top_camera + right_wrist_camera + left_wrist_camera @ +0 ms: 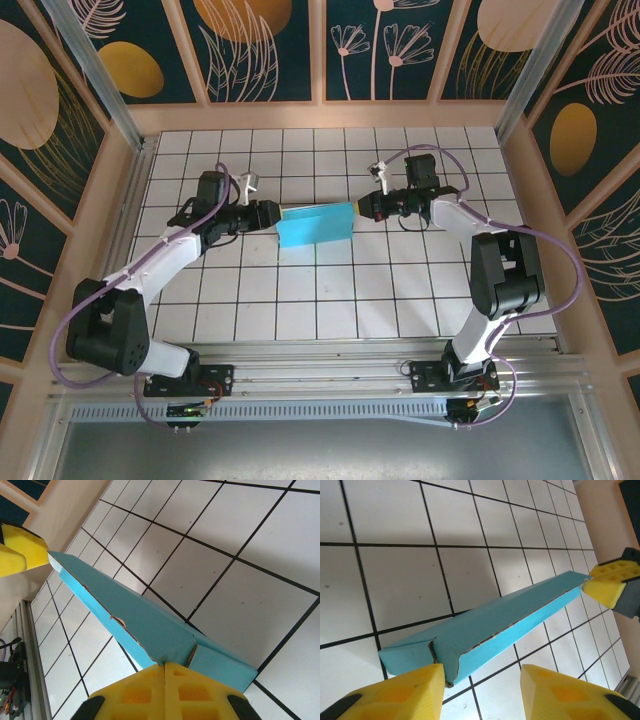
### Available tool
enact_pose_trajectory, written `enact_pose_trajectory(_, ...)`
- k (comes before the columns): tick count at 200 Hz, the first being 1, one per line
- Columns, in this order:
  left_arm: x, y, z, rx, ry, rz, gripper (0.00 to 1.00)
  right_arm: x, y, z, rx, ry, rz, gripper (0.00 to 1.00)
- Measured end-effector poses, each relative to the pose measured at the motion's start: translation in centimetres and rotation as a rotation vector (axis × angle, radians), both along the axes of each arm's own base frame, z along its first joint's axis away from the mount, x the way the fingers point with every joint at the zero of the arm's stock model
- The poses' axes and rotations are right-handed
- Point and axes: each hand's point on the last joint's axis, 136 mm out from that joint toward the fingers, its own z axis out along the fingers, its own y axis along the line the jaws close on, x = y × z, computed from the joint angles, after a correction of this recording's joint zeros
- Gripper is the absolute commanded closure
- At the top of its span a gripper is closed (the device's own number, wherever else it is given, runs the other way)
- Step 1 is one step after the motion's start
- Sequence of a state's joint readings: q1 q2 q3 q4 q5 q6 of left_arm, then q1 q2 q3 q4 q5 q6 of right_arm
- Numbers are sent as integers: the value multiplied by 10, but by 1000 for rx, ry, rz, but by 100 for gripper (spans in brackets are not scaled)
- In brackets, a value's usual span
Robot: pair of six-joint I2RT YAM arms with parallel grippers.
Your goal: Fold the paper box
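Note:
The paper box (315, 225) is a folded turquoise piece held off the tiled table between my two arms. My right gripper (360, 208) is shut on its right end; in the right wrist view the yellow pads meet on the box's edge (150, 620), gripper (165, 666). My left gripper (272, 213) is at the box's left end with its jaws apart. In the left wrist view the box (505, 625) rests against the left finger, a wide gap lies beside it, and the gripper (482, 672) is open.
White tiled table (330, 300) with a raised wooden rim (130, 150) and patterned walls around it. A metal rail (330, 365) runs along the near edge by the arm bases.

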State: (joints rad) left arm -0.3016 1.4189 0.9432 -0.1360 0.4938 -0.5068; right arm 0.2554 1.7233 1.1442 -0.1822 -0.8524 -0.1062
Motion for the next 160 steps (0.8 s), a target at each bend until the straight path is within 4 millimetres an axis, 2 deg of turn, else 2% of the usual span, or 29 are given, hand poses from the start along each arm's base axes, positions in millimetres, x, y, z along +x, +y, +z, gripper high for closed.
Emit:
enact_pose_trajectory(36,6,19,11,-6,28,177,66,0,0,0,0,0,0,100)
enact_pose_trajectory(67,11,31,7,-67,122,351,66,0,0,0,-4,-2,-3,100)
enact_pose_trajectory(120,7,29,-11,-221,253,472,47,0,0,0,-10,-6,-6,100)
enact_pose_trajectory(160,12,21,-9,-314,267,472,38,0,1,0,-10,-6,-3,100)
